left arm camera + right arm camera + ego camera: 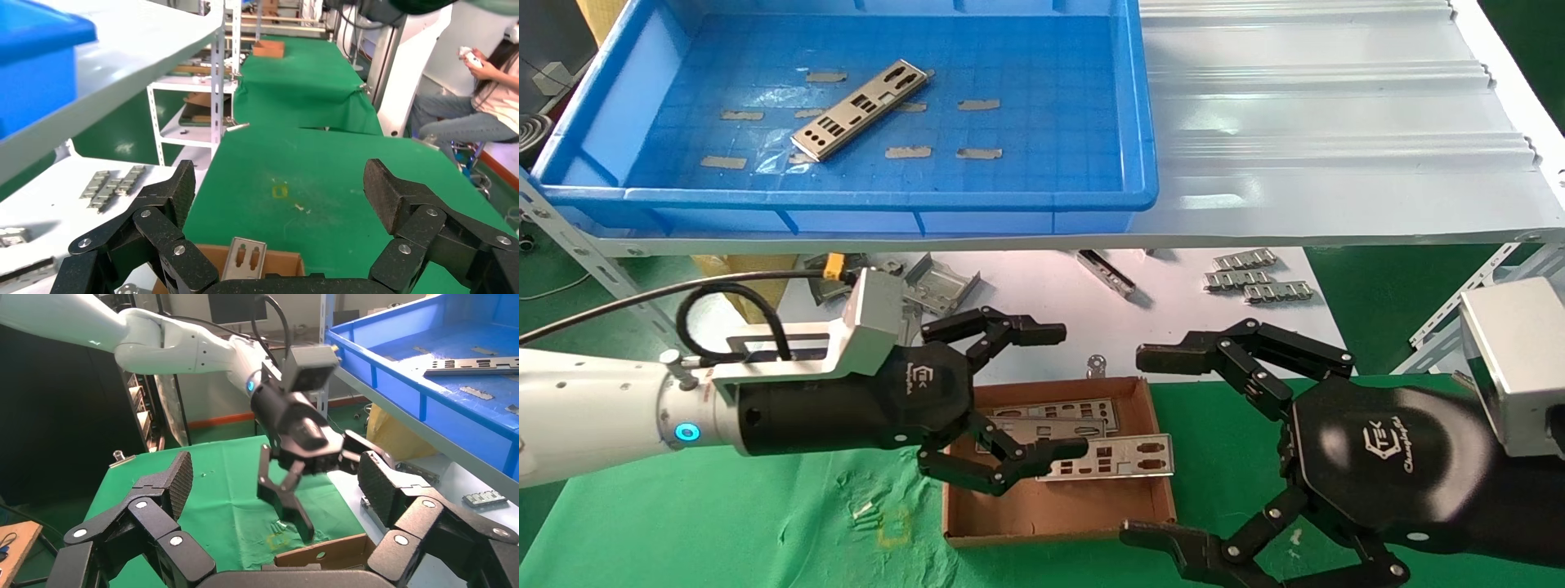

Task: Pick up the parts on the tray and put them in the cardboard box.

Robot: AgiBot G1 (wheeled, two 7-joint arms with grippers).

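left gripper (1030, 392) hangs over the cardboard box (1058, 510), its black fingers spread wide with nothing clamped between them; one finger tip lies across the near end of the topmost punched plate (1120, 457), though whether it touches that plate cannot be told. that plate sits tilted, its far end propped over the box's right wall, and two more plates (1050, 416) lie flat beneath it, just under the gripper. in the left wrist view the same fingers (174, 196) stand far apart, and the end of a plate (245, 257) pokes up from the box between them. right gripper (1164, 441) hovers just to the right of the box above the green cloth (764, 523), also fully spread and holding nothing; one of its fingers is beyond the box's far right corner, the other reaches past the near right corner. from the right wrist view the left gripper (306, 478) shows wide open above the box edge (321, 554). well beyond and above both grippers, on the white ribbed shelf sheet (1336, 122), sits the blue tray (1140, 131), with one remaining plate (860, 109) lying diagonally on its gridded floor among bits of old tape (907, 152). between shelf and box, on a lower white surface, lie small ridged silver strips (1254, 278) beyond the right gripper and bent grey brackets (940, 286) just beyond the left gripper.
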